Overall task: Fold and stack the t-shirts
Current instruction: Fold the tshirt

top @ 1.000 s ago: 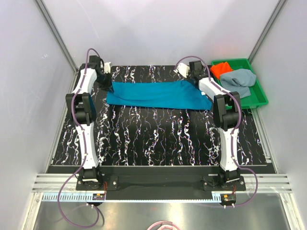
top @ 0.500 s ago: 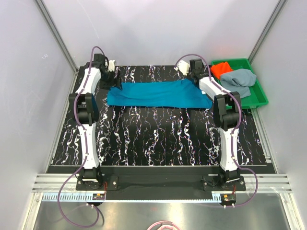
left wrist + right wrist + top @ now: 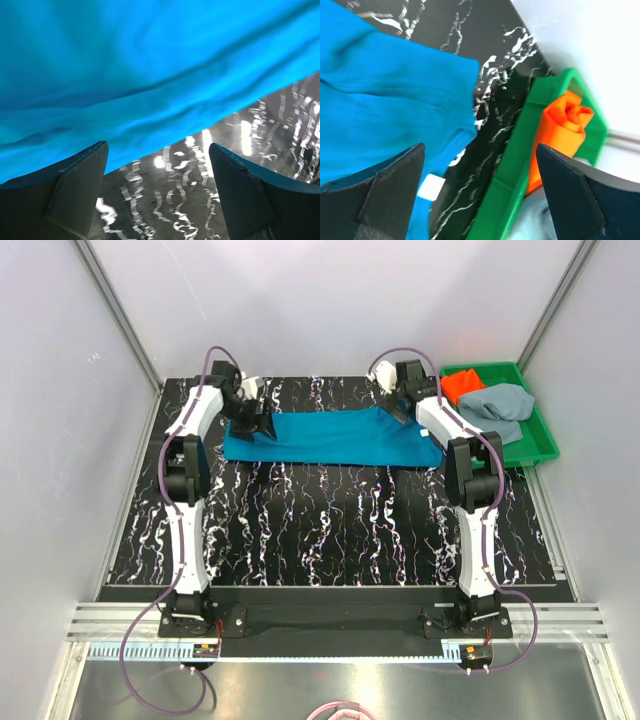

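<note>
Both claws have let go within the last second. My left claw (image 3: 258, 422) has swung in from the shirt's outer tip and now hangs spread over its left end. My right claw (image 3: 402, 405) stands spread over the far right corner. Neither is holding anything.

The teal shirt (image 3: 330, 437) lies between them as a long flat band on the desk (image 3: 330, 530). In the left wrist view its hem runs just ahead of that claw's tips. Out past the right claw, the orange shirt (image 3: 460, 386) and grey shirt (image 3: 497, 408) sit bunched in the tray (image 3: 541, 445).

I judge the cloth light, limp and quick to sag or crease. It wants a pinch at both end corners together, through all layers, and a level lift.
</note>
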